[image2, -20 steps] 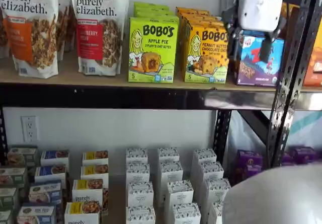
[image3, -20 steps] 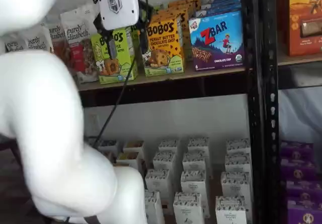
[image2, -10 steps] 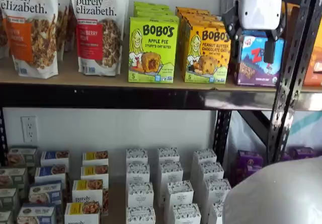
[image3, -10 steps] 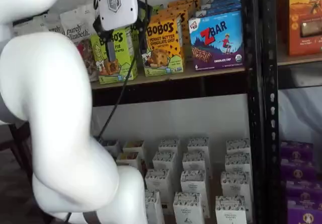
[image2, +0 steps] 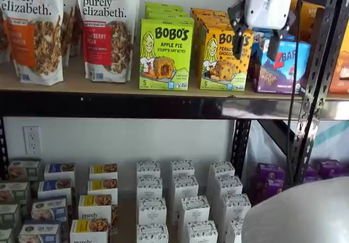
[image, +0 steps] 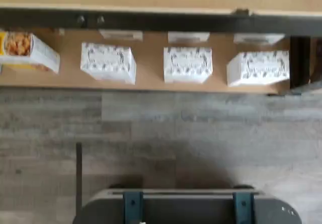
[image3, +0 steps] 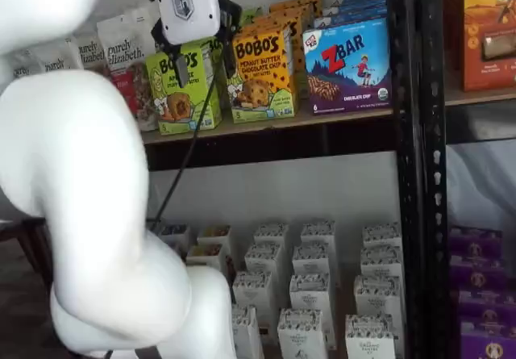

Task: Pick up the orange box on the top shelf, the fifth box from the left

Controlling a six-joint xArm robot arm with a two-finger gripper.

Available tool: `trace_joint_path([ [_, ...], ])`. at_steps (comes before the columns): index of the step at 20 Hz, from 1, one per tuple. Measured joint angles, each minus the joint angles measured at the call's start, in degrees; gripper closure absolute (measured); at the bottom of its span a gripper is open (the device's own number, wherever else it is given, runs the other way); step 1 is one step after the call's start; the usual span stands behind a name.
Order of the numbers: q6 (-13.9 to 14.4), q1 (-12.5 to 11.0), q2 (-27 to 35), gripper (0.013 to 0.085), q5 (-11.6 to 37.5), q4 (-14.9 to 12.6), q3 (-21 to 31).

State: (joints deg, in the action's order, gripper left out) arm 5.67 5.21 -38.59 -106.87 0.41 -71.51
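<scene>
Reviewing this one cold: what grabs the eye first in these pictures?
The white gripper hangs open before the top shelf, its black fingers straddling the edge of the orange box. Beside that box stand a lime-green Apple Pie box and a blue ZBar box. The arm's bulky white body fills one side of a shelf view.

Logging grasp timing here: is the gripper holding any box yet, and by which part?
Nothing is held. The gripper hangs open in front of the top shelf, with the orange box standing on it ungrasped.
</scene>
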Motion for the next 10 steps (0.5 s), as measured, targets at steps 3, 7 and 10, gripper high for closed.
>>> trace_joint_path([
  [3,0.16,0.38,0.92,0.0130,2.31,-0.89,-0.11],
  [7,-0.08,0.06,2.69,0.0130,4.13,-0.77,-0.41],
  [10,0.04,0.32,5.14,0.0130,4.06,-1.30,-1.47],
])
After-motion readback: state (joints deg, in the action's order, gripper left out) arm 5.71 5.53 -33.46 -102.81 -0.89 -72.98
